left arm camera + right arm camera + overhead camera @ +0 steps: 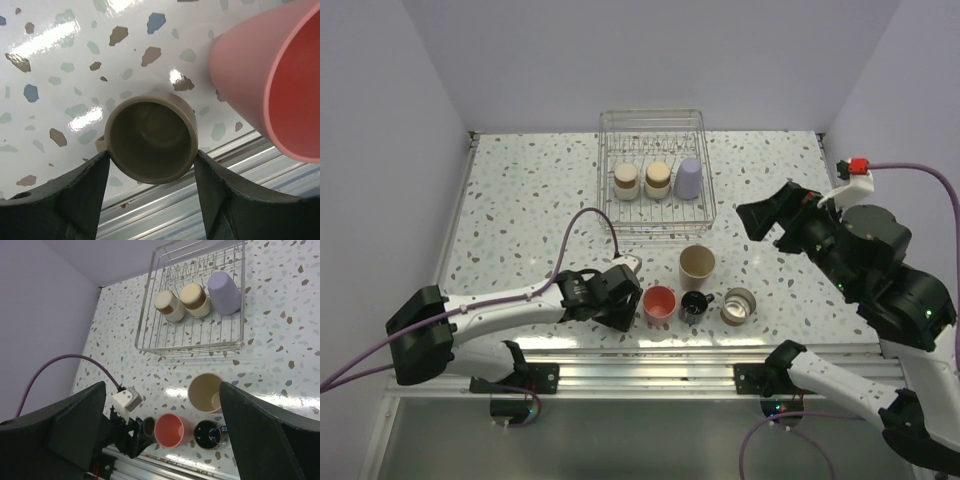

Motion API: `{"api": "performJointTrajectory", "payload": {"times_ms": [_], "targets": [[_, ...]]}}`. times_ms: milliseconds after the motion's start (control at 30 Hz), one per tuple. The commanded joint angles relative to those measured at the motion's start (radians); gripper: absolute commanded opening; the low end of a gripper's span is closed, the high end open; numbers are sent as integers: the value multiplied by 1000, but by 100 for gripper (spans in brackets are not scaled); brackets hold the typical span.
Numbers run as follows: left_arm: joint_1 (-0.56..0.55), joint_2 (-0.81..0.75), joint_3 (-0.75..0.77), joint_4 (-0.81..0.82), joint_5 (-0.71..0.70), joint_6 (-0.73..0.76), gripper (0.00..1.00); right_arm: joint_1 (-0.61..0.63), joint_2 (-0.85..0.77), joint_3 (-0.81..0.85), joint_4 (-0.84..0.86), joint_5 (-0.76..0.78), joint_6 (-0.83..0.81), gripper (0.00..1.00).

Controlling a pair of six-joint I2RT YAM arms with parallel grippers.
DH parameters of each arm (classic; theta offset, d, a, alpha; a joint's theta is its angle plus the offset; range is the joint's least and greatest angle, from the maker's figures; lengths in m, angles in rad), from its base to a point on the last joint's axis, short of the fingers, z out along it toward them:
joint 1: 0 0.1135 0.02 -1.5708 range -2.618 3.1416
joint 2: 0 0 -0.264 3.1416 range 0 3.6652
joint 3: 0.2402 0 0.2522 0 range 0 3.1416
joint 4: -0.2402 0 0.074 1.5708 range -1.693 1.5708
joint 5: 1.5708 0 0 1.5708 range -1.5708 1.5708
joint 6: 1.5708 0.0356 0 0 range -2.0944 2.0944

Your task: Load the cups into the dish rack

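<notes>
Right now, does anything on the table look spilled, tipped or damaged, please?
Nothing stands out: the lavender cup and two cream-and-brown cups sit in the dish rack; the other cups stand upright on the table.

The left arm [490, 320] lies low, stretched rightward along the near edge, the left gripper [626, 300] pointing down with its fingers [75, 200] touching both sides of a grey-brown cup [150, 140], while the raised right arm [880, 270] bends leftward, the right gripper [752, 225] spread wide, holding nothing
</notes>
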Motion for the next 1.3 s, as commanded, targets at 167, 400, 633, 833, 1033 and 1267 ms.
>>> {"api": "performJointTrajectory", "payload": {"times_ms": [167, 400, 633, 833, 1033, 1267], "targets": [[-103, 34, 80, -6, -164, -100, 66, 3, -71, 44, -199, -12, 55, 99], [-183, 14, 144, -131, -225, -162, 65, 3, -94, 70, -251, -24, 65, 99], [-238, 66, 225, -176, -253, -168, 65, 3, -89, 116, -294, -30, 72, 99], [-295, 101, 222, -136, -228, -185, 63, 2, -89, 138, -326, -23, 80, 99], [-312, 135, 173, -54, -217, -171, 61, 3, -111, 119, -342, -24, 100, 99], [-310, 216, 124, 85, -224, -117, 52, 3, -100, 116, -362, -39, 117, 99]]}}
